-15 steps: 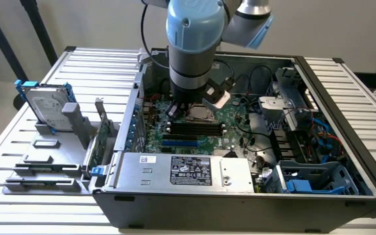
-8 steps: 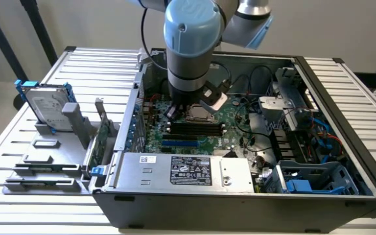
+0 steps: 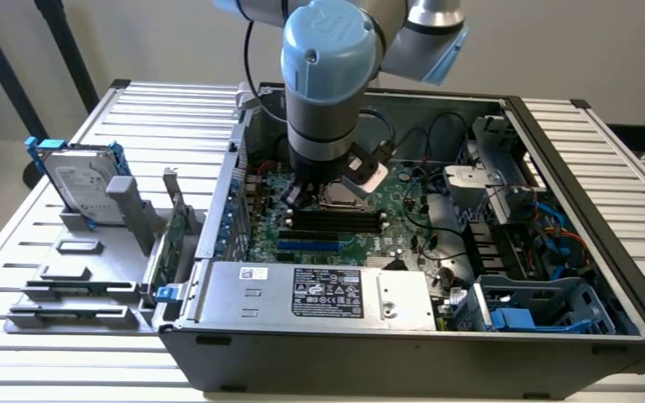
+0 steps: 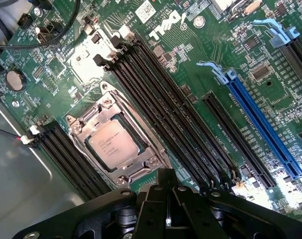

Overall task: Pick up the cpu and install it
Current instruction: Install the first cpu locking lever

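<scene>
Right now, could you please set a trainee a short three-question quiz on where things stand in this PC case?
1. True or false: the cpu lies in its socket on the motherboard.
2. Outside the case, the hard drive stands on which side of the exterior view: A) left, B) right?
3. Fill in: the long slot by the black ones is coloured ____.

Key: 1 true; 2 A; 3 blue.

The cpu (image 4: 112, 145) lies in its socket (image 4: 141, 172) on the motherboard (image 4: 190, 45), between memory slots (image 4: 165, 109). The case (image 3: 412, 353) stands on the table (image 3: 625, 159); a hard drive (image 3: 76, 185) stands near the table's edge at the exterior view's left.
</scene>
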